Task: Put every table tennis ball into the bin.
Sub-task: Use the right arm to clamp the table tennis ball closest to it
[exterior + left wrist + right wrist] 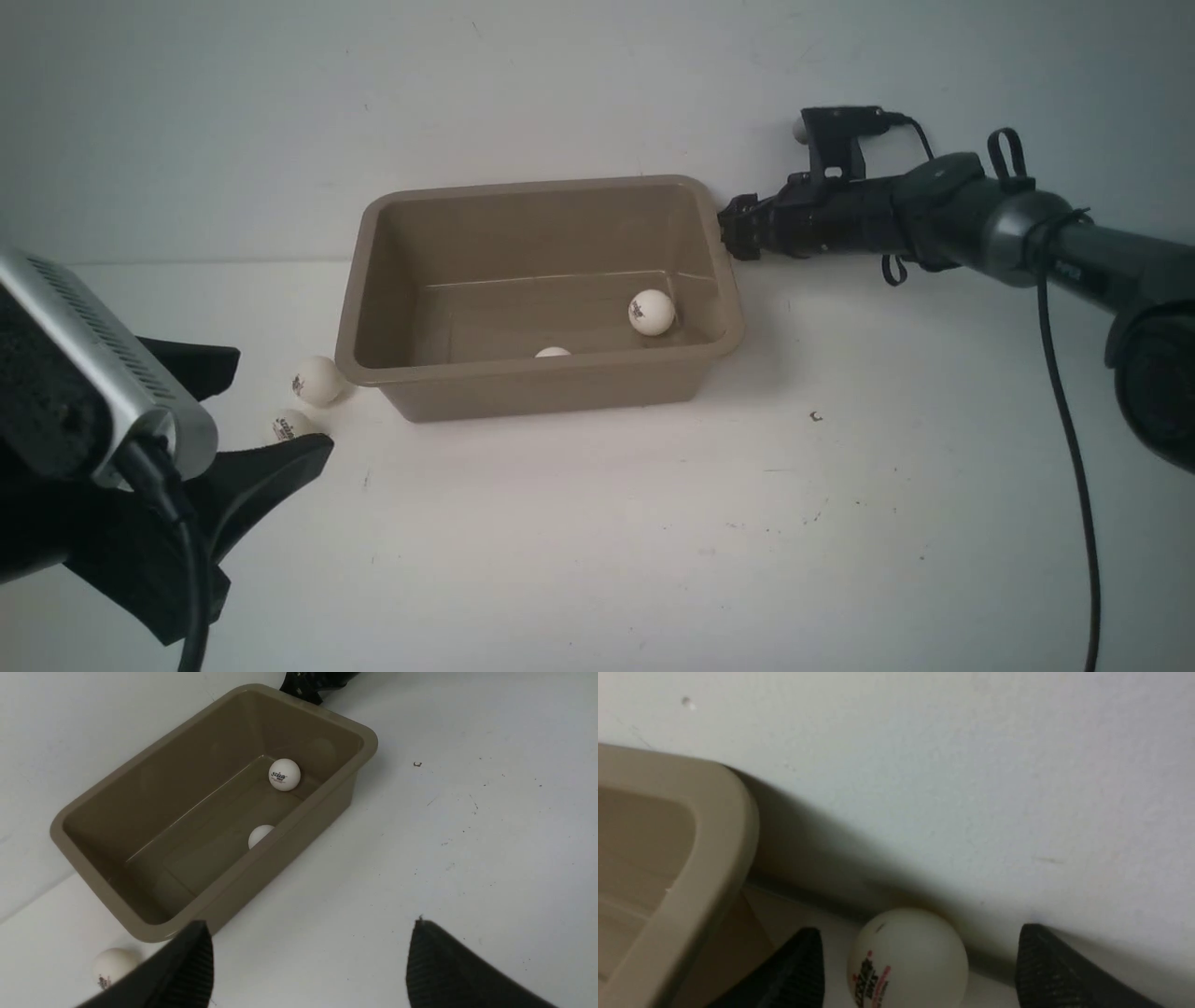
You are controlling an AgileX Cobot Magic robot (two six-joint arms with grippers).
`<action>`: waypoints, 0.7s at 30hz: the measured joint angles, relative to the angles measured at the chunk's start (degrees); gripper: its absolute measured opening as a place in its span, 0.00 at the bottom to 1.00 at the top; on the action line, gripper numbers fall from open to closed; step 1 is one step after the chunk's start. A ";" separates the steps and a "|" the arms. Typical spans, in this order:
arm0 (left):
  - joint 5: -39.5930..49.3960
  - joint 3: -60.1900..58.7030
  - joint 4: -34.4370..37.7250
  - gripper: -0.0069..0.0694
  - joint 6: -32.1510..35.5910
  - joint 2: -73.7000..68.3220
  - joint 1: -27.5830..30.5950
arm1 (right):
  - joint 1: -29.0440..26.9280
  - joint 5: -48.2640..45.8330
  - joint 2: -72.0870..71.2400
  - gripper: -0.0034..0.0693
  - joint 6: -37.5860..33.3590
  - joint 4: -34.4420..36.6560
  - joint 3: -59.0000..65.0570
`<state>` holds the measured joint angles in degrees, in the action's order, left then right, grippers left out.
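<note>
Left gripper (285, 401) partly hides 1 ball (291, 425), bin rim (541, 370) another ball (552, 352).

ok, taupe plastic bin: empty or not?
Not empty. The rectangular taupe-brown plastic bin holds two small white table tennis balls: one in full view, one half hidden behind the near wall.

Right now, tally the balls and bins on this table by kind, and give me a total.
Bin: 1
Table tennis balls: 5 (two inside the bin, two on the table beside its left end, one by the wall past its far right corner)
Total: 6
</note>
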<state>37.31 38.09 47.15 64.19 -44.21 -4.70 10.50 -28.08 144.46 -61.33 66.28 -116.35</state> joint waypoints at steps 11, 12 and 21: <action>0.00 0.00 0.00 0.74 0.00 0.00 0.00 | -1.14 -0.53 0.00 0.74 7.11 -7.75 0.00; 0.00 0.00 0.00 0.74 0.00 0.00 0.00 | -1.59 -0.84 0.00 0.74 8.78 -9.54 0.00; -0.05 0.00 0.00 0.74 0.00 0.00 0.00 | -3.13 -3.39 0.00 0.74 11.18 -11.37 0.00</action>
<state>37.26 38.09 47.15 64.19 -44.21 -4.70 7.37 -31.48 144.46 -50.14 54.91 -116.35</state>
